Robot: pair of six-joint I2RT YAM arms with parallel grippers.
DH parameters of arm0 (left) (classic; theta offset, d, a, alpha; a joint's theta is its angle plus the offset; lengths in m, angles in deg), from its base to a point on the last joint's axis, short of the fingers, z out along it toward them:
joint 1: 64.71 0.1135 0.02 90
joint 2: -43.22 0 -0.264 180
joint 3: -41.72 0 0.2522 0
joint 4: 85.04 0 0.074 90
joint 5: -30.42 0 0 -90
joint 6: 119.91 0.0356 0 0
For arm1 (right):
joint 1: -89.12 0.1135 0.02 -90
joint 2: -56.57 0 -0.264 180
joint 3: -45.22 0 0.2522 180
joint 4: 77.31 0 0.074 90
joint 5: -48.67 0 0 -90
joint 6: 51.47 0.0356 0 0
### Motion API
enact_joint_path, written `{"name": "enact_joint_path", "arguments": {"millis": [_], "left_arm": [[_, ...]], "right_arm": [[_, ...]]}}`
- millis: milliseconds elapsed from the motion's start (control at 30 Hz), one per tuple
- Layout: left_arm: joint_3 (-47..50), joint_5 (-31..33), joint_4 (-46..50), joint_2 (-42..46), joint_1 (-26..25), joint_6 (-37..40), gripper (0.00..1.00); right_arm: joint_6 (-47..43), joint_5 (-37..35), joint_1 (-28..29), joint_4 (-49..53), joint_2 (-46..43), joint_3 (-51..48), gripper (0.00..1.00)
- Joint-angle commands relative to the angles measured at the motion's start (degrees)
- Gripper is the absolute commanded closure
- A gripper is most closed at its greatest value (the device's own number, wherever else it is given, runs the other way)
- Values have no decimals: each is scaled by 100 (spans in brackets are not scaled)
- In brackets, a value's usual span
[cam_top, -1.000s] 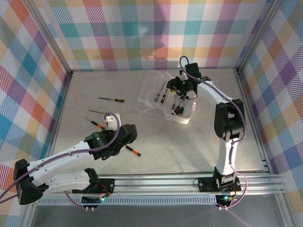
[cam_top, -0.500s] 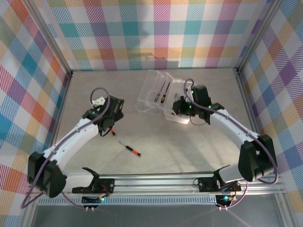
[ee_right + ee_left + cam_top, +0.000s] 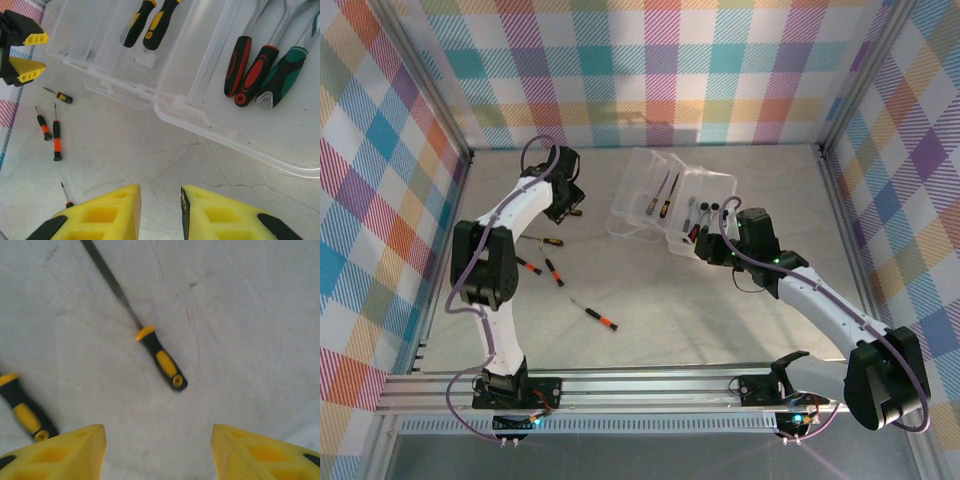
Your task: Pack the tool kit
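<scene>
Left gripper [image 3: 159,442]: yellow fingers spread wide, holding nothing, poised over a slim screwdriver [image 3: 161,360] with a black-and-yellow handle. Its shaft runs toward 11 o'clock and its handle end toward 5. A second screwdriver [image 3: 25,412] lies at 8 o'clock.

Right gripper [image 3: 161,202]: fingers narrowly parted and empty, just short of the clear box [image 3: 215,125].

The handle lies slantwise to the jaws, so a pinch may roll it aside or catch only the thin shaft.

The box lies open at 1 o'clock on the table [image 3: 720,320]. One transparent half holds two yellow-handled drivers [image 3: 147,20], the other three thicker tools [image 3: 260,70].
</scene>
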Motion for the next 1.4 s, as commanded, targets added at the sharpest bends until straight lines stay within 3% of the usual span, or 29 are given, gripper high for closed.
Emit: {"name": "enact_joint_path", "arguments": {"millis": [0,467,767,1067,1267,1367], "left_arm": [[-568,-192,519,-498,243,-415,43],[-1351,-1020,405,-1822,569,-859,45],[-1487,-1537,513,-2009,585,-18,72],[-330,-1854,1,-1340,579,631,91],[340,-1714,-186,-587,459,1035,98],[974,-1737,-726,30,344,1082,99]], "right_arm": [[-115,-209,24,-131,-47,-72,71],[-53,-218,24,-171,-23,-106,68],[-73,-225,24,-48,-36,-53,69],[-55,-287,18,47,-49,-26,69],[-31,-263,22,2,-108,-62,69],[5,-200,23,-72,-178,-103,69]]}}
